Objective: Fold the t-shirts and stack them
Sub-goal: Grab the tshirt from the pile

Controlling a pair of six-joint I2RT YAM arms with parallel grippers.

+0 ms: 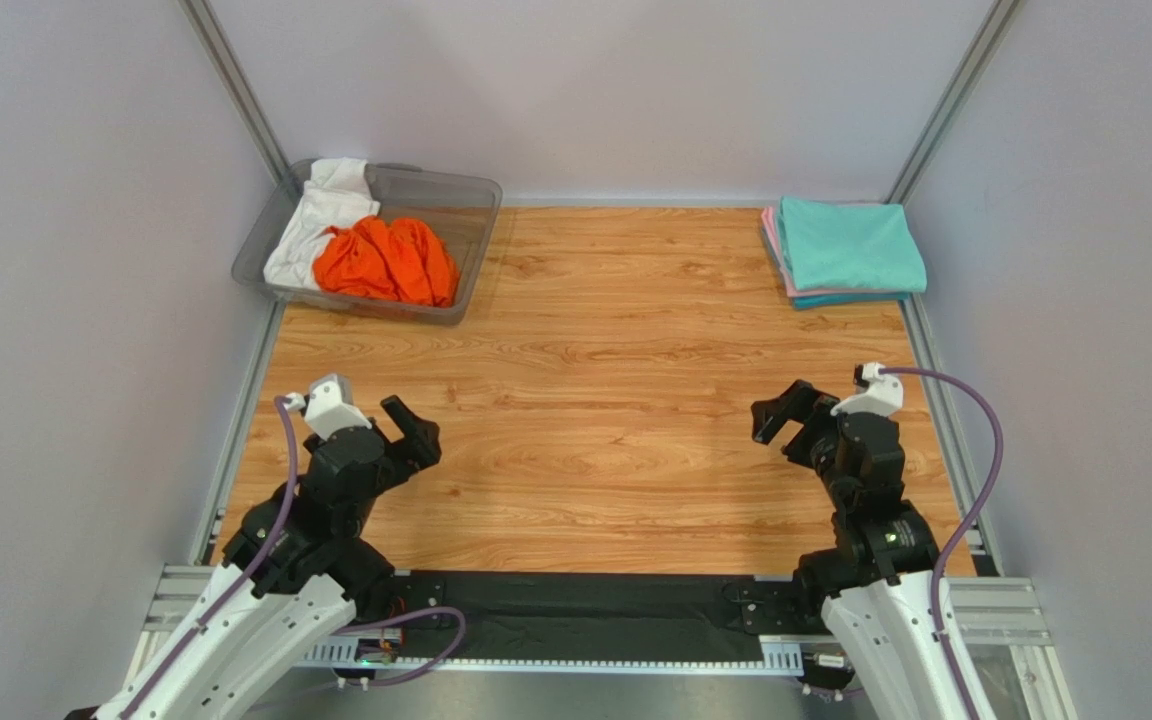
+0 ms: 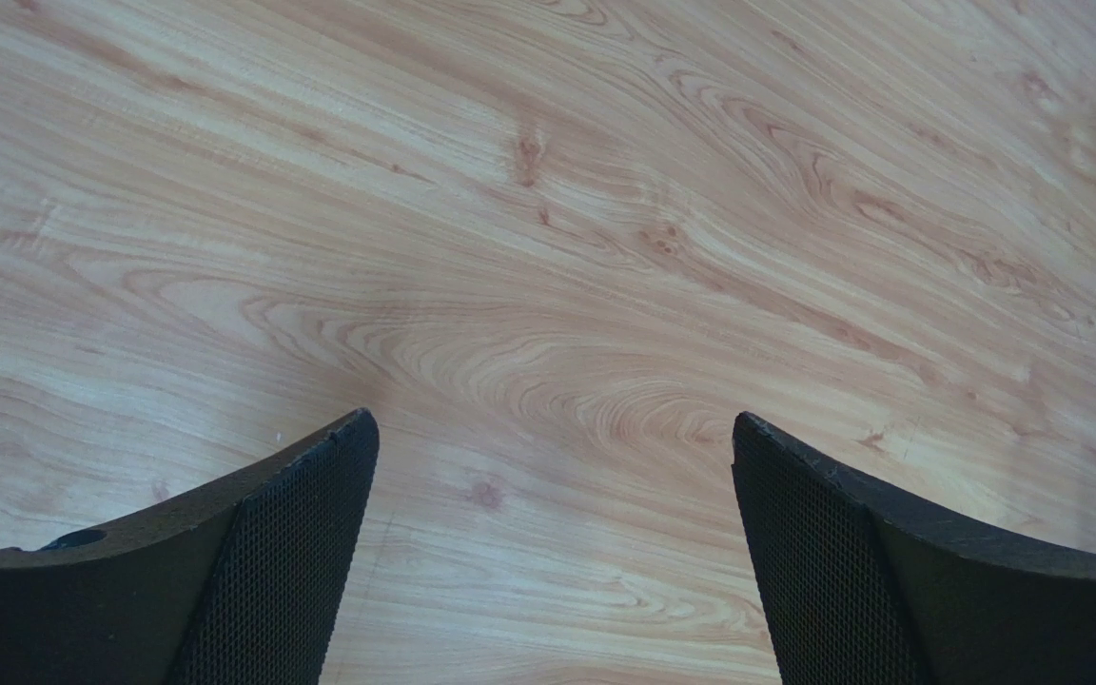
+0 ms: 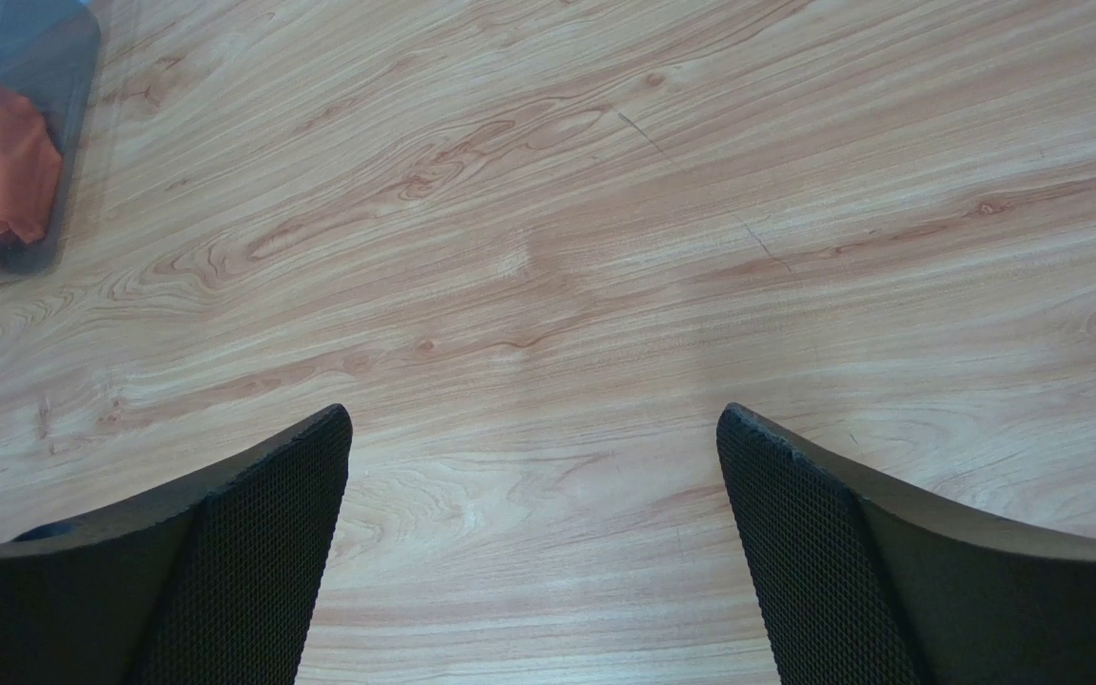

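The orange t-shirt (image 1: 387, 260) lies crumpled in the grey bin (image 1: 473, 195) at the upper left, beside the white t-shirt (image 1: 321, 212). At the upper right, the teal t-shirt (image 1: 850, 245) lies folded on the pink t-shirt (image 1: 770, 243). The left gripper (image 1: 414, 425) and the right gripper (image 1: 787, 416) hover over the wooden table (image 1: 612, 375), both spread and empty.

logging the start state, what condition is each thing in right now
orange t-shirt, crumpled in the bin
white t-shirt, unfolded, draped over the bin's rim
teal t-shirt, folded, on top
pink t-shirt, folded, beneath it
left gripper, open, empty
right gripper, open, empty
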